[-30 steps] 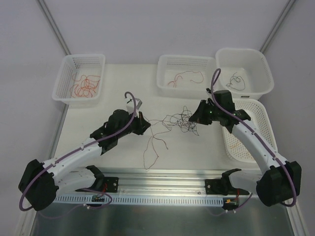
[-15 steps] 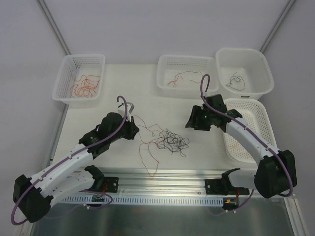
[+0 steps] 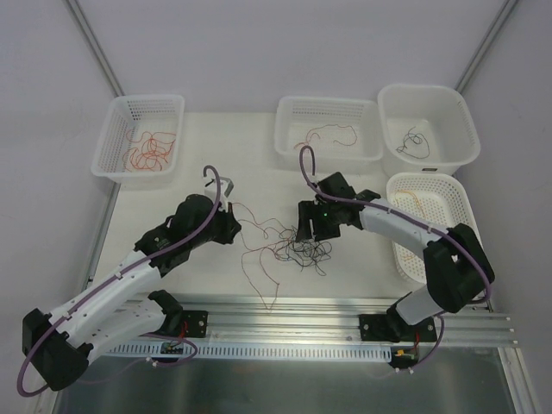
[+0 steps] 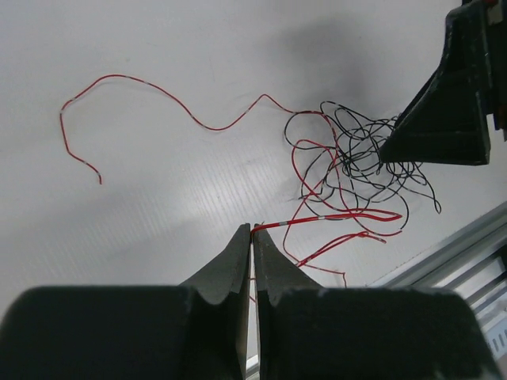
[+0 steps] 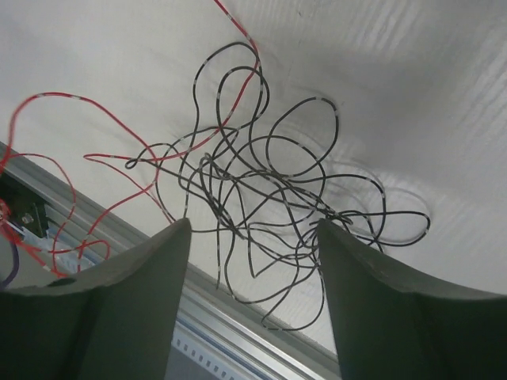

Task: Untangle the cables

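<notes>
Cables [image 3: 293, 246] lie tangled on the table [image 3: 259, 177]. The left hand [image 4: 252, 237] pinches a red strand [image 4: 333, 216]; the right hand [image 5: 252, 233] hangs spread over the black knot [image 5: 269, 198], perhaps touching it.

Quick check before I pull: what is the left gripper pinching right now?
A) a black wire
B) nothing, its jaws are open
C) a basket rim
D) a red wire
D: in the left wrist view the left gripper is shut, and a red wire runs out from between its tips.
</notes>
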